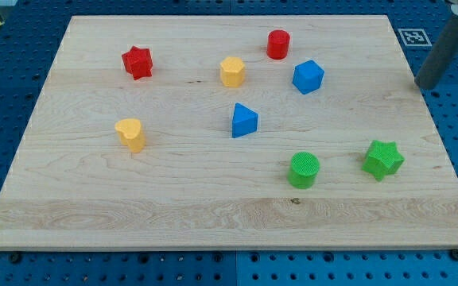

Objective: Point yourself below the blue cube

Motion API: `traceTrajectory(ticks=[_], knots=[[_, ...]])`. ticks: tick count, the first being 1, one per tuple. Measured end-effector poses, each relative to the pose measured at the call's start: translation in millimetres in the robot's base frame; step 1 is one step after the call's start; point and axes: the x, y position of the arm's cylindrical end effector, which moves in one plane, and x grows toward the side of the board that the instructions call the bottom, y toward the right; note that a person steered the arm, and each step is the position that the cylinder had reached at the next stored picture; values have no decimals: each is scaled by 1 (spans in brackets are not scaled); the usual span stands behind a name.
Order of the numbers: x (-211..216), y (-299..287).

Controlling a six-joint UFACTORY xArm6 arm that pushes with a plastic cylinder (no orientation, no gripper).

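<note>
The blue cube (pixel 308 77) sits on the wooden board (pixel 173 199) toward the view's upper right. My tip (pixel 425 85) is the lower end of the dark rod at the view's far right, just off the board's right edge. It stands well to the right of the blue cube, at about the same height in the view, and touches no block.
A red cylinder (pixel 277 44) and a yellow hexagonal block (pixel 232 71) lie left of the cube. A blue triangular block (pixel 243 121) lies below-left of it. A green cylinder (pixel 304 170), green star (pixel 383 160), red star (pixel 137 63) and yellow heart (pixel 131 134) are also there.
</note>
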Motion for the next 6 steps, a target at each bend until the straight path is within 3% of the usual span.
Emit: traceTrajectory(ticks=[3, 6], knots=[[2, -90], [42, -104]])
